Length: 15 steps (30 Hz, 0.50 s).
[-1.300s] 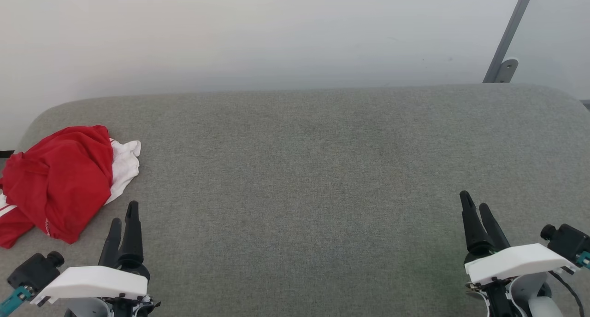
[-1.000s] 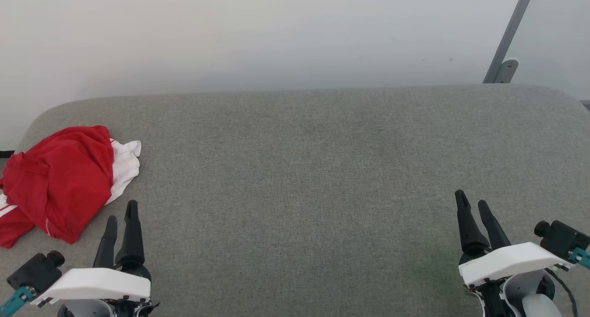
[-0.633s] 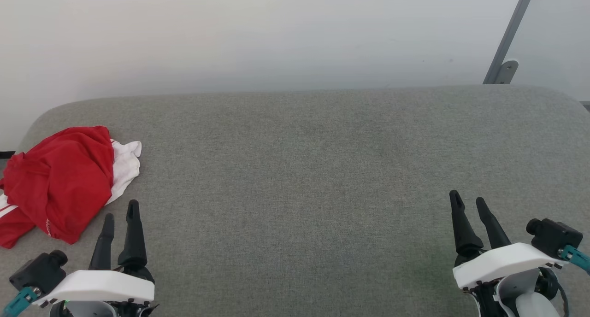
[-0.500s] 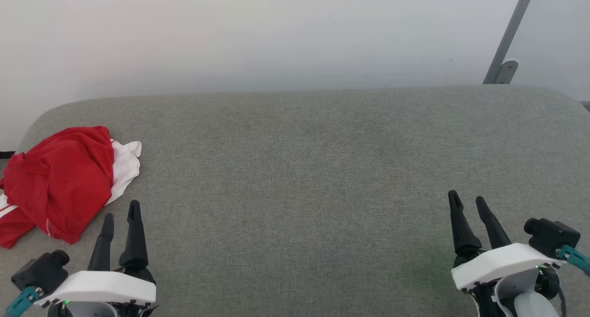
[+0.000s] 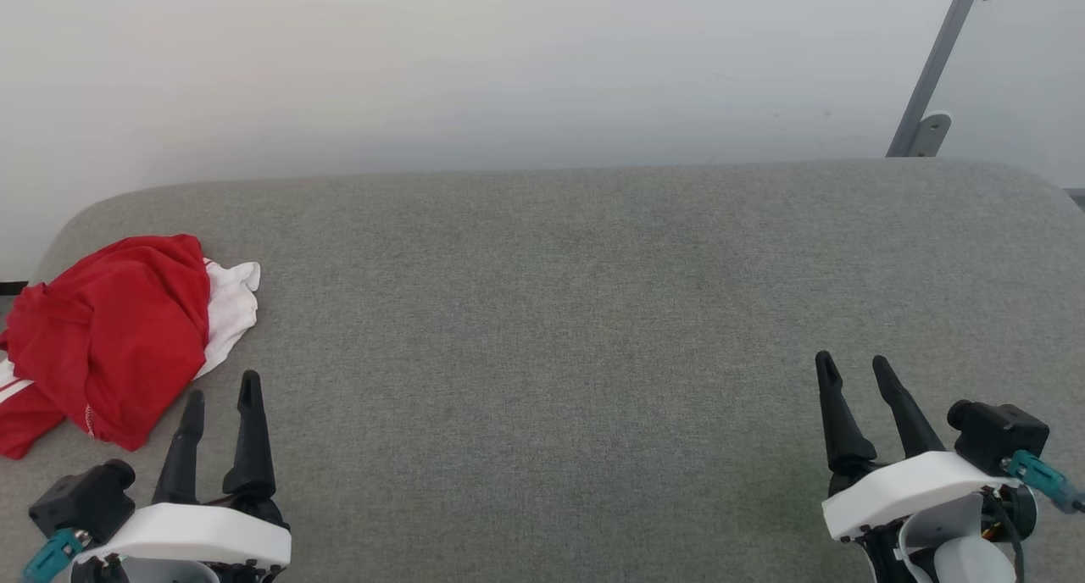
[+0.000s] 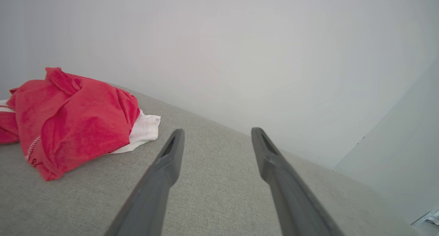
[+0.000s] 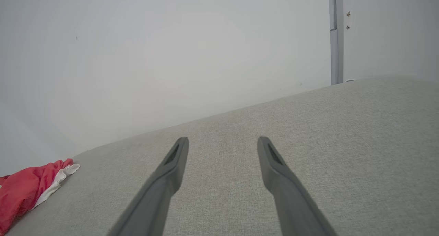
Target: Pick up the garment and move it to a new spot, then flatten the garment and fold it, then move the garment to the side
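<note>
Crumpled red shirt [image 5: 110,329] at left frame edge, just upper-left of wide left pincer [image 5: 221,385], apart; right pincer [image 5: 851,358] wide, empty.

The crumpled red-and-white garment [image 5: 110,329] was heaped at the left end of the grey upholstered surface [image 5: 551,312]. To the right of the garment the fabric was seen bare, so broad passage was offered there. A narrow unblocked gap was kept between the garment and the left gripper [image 5: 221,385]. Behind the garment, reach was closed off by the pale wall [image 5: 509,58]; far right of the garment, a slanted metal post [image 5: 932,66] was set against it.
</note>
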Available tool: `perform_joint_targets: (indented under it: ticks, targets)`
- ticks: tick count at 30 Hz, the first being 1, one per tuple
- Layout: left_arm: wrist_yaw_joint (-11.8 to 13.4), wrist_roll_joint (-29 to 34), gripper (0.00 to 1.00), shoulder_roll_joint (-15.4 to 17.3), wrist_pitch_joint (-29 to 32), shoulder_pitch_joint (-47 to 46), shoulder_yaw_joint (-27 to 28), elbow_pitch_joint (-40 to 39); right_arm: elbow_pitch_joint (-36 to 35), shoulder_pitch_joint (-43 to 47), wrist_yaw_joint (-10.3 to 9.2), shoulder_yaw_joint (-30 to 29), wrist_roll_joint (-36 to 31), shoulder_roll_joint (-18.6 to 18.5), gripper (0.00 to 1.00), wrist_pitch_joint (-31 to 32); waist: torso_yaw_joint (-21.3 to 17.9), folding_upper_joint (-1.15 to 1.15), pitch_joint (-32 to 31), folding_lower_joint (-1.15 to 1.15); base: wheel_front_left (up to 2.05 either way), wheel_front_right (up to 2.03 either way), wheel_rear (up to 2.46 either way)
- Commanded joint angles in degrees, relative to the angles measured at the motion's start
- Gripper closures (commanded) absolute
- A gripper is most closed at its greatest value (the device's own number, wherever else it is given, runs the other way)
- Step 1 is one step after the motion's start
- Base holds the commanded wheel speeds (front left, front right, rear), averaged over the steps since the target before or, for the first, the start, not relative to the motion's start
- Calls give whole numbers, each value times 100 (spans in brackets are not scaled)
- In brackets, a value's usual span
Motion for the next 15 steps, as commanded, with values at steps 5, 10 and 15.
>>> perform_joint_targets:
  ticks: [5,10,15]
  targets:
    - [-37,331,0,88,-117,47,-46,-83,-35,-76,2,26,-375,-52,0,-134,0,0,-10,0,0,0,0]
    - [-35,482,0,175,-171,85,-138,-96,-39,-66,2,43,-634,-62,0,-200,3,0,-15,0,0,0,0]
    - [-32,675,0,237,-225,119,-194,-92,-34,-57,2,62,-844,-74,0,-262,8,0,-22,0,0,0,0]
